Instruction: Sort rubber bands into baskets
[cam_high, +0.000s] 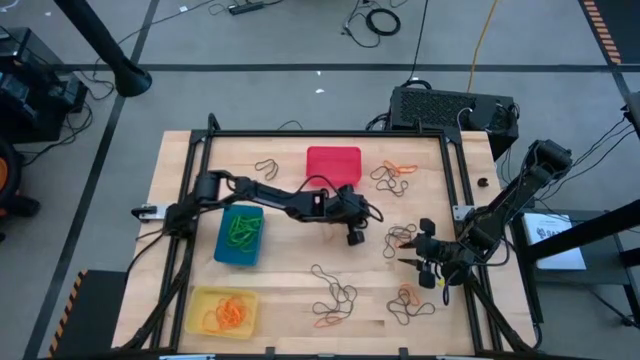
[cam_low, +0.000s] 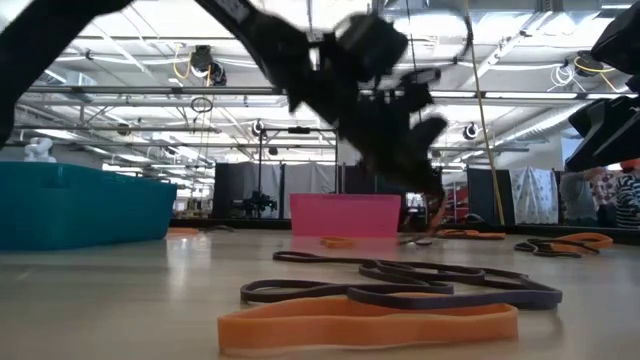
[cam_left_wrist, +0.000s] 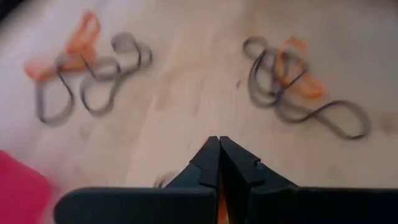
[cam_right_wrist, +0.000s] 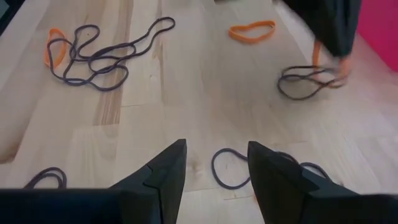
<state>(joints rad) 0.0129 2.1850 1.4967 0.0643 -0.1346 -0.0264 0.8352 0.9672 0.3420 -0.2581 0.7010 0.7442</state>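
Left gripper (cam_high: 355, 238) pinching closed, apparently on an orange band, hanging just beside red basket (cam_high: 333, 163); yellow basket (cam_high: 222, 310) lying well back toward own base. Right gripper (cam_high: 424, 262) waiting, jaws spread.

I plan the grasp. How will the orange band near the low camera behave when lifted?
The orange band is a broad strip standing on its edge, but it is probably floppy and light. A dark band appears to touch it, so this may come along.
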